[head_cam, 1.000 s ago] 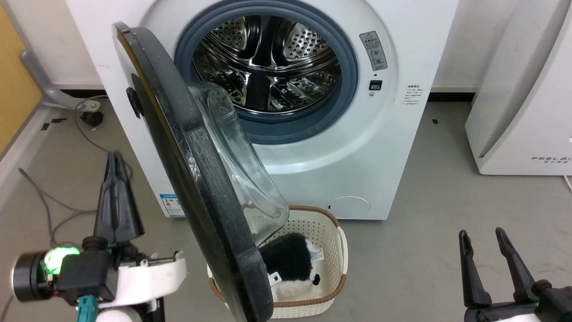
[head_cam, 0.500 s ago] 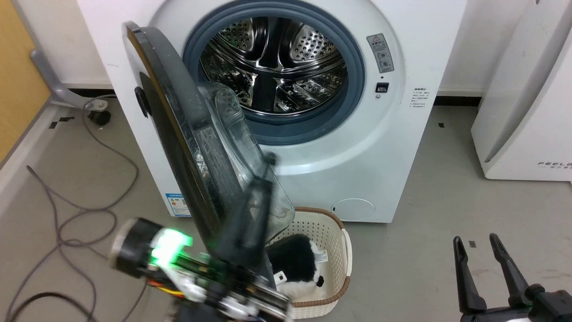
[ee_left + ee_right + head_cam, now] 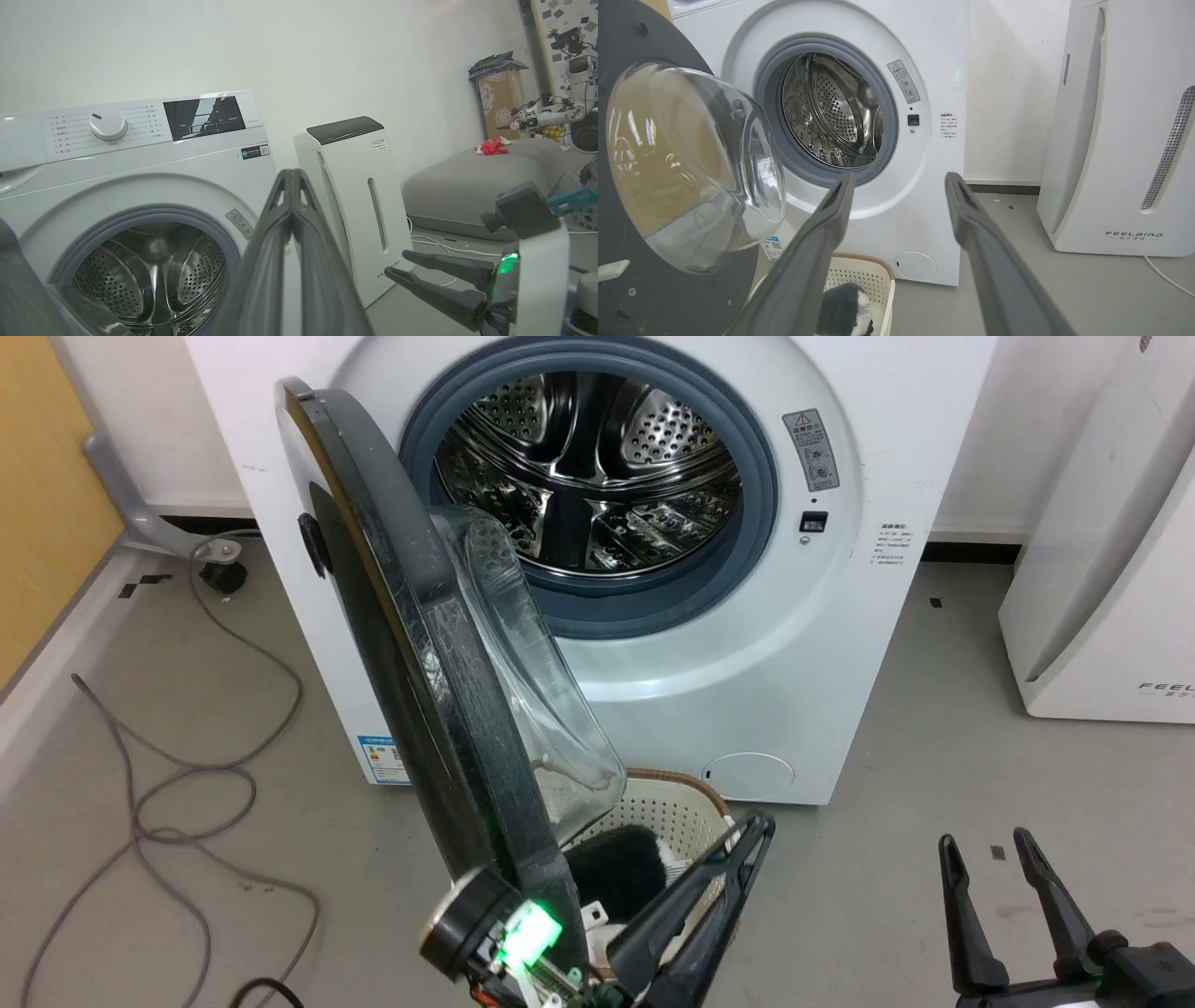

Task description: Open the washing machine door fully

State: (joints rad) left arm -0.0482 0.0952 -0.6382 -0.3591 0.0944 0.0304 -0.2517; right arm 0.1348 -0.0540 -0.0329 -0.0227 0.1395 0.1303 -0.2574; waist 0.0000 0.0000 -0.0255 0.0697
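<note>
The white washing machine (image 3: 840,616) stands with its steel drum (image 3: 597,476) exposed. The washing machine door (image 3: 420,644) stands swung out toward me, edge-on, with its glass bowl (image 3: 532,691) facing right. In the right wrist view the door (image 3: 626,270) stands at the left. My left gripper (image 3: 761,823) is shut on nothing. It sits low, just right of the door's bottom edge, fingers slanting up and right over the basket. My right gripper (image 3: 987,845) stands open at the lower right, apart from the machine. Its fingers (image 3: 831,219) frame the machine's front.
A cream basket (image 3: 695,798) with a black-and-white plush toy sits on the floor under the open door. A white FEELBIRD appliance (image 3: 1111,569) stands to the right. A grey cable (image 3: 187,775) loops on the floor at the left, beside a yellow wall.
My shut left gripper has swung from left of the door, across its lower edge, to the right side over the basket. The camera has shifted a little. The door's angle looks the same.
</note>
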